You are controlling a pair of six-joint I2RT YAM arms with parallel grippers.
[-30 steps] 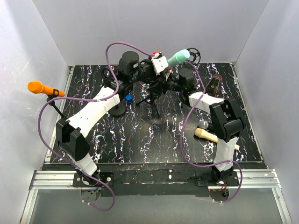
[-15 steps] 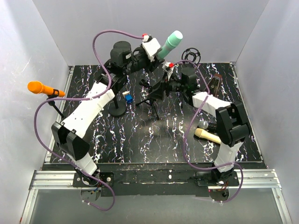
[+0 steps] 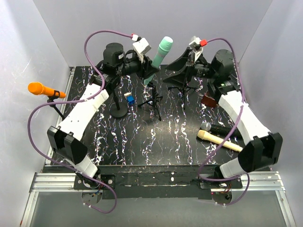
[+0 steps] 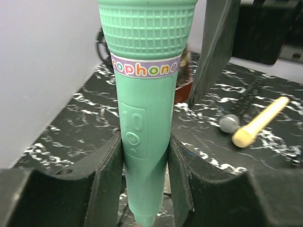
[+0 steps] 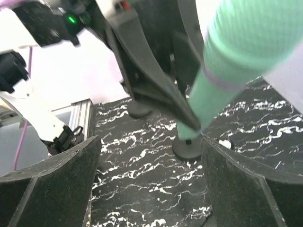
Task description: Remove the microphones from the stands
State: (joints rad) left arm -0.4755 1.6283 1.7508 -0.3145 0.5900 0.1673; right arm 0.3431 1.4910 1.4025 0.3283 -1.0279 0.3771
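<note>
A mint-green toy microphone (image 3: 161, 51) is held nearly upright in the air by my left gripper (image 3: 147, 71), which is shut on its lower handle. In the left wrist view the microphone (image 4: 144, 94) sits clamped between both fingers (image 4: 106, 179). The black tripod stand (image 3: 153, 100) stands below it on the marbled table, apart from the microphone. My right gripper (image 3: 180, 70) is raised to the right of the microphone, open and empty. In the right wrist view the microphone (image 5: 236, 61) shows at the upper right, beyond the open right gripper (image 5: 149, 179).
An orange microphone (image 3: 40, 89) sits on a stand at the far left. A round-base stand (image 3: 118, 111) with a blue clip (image 3: 129, 100) is left of the tripod. A yellow microphone (image 3: 218, 139) and a grey-headed one (image 3: 213, 127) lie at the right, near a brown object (image 3: 208, 100).
My left gripper has turned the green microphone more upright. My right arm has swung away from the tripod, up and to the right.
</note>
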